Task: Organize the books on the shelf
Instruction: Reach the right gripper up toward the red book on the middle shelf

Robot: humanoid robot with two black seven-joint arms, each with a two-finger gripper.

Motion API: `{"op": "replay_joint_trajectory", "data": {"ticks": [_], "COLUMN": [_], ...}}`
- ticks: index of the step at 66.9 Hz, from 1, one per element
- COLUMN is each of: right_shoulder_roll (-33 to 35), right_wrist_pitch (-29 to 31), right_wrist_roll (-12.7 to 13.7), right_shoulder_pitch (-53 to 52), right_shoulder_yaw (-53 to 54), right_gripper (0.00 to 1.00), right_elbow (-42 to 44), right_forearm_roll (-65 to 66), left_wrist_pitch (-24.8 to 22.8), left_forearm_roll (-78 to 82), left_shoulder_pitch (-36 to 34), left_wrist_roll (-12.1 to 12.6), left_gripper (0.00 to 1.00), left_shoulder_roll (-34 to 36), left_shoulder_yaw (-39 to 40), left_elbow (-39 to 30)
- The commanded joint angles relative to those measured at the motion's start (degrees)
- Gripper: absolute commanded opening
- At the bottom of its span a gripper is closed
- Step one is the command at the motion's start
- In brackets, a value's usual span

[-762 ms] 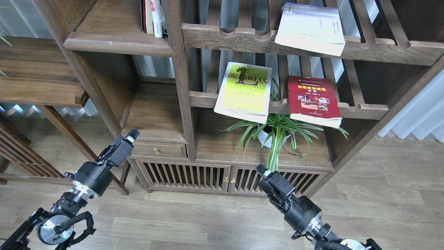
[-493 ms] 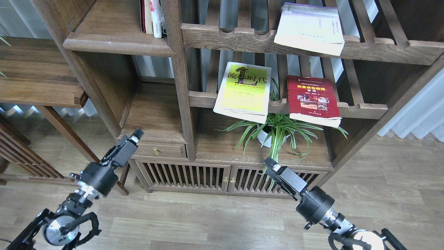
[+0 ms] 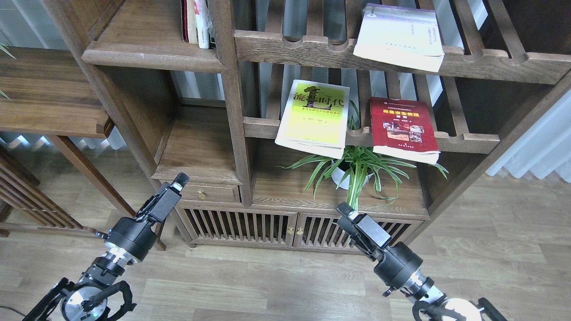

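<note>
Both black arms reach forward and up: left gripper (image 3: pixel 179 180) and right gripper (image 3: pixel 344 210) raised, empty, fingers too dark to tell apart.

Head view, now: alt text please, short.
Three paperbacks lie on slatted racks: yellow-green book and dark red book on the lower, white-lavender book above. Both black grippers, left gripper and right gripper, hover low, holding nothing.
</note>
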State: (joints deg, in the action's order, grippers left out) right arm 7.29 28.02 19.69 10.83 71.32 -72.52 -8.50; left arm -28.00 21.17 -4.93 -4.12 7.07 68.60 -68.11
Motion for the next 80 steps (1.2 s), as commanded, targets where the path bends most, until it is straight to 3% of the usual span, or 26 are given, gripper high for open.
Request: {"op": "replay_joint_trajectory", "data": {"ticks": [1,16,64,70,80], "right_shoulder_roll": [-1.5,-0.4,-7.3,-7.3,-7.3], "right_wrist_pitch": [0.0,0.0,0.0,0.0,0.0], "right_wrist_roll": [0.4,0.5,0.0,-0.4,-3.4], "right_shoulder_pitch": [-1.2,-2.6,-7.4,-7.1,-9.0], "right_shoulder_yaw": [-0.4,-1.3,-0.4,-0.3,4.2], "right_gripper": [0.99,0.99,0.99,0.99,0.99], "right_elbow": [0.4,-0.3,2.1,2.1,2.4], "right_forearm_roll": [-0.5,-0.1,-0.8,-3.4,-9.4], "left_wrist_pitch": [0.0,0.0,0.0,0.0,0.0], "left_forearm_roll": [-0.3,-1.6,-12.6,-14.1,-14.3], "left_shoulder_pitch": [-0.4,-0.6,0.0,-0.6,-0.6], "left_wrist_roll": [0.1,0.1,-0.3,-0.2,-0.1], "left_gripper": [1.0,1.0,1.0,1.0,1.0], "left_shoulder_roll": [-0.1,0.4,0.3,0.5,1.3], "left_shoulder_yaw": [0.0,2.2,2.2,2.5,3.1], "left_elbow": [0.0,1.2,8.4,9.5,9.9]}}
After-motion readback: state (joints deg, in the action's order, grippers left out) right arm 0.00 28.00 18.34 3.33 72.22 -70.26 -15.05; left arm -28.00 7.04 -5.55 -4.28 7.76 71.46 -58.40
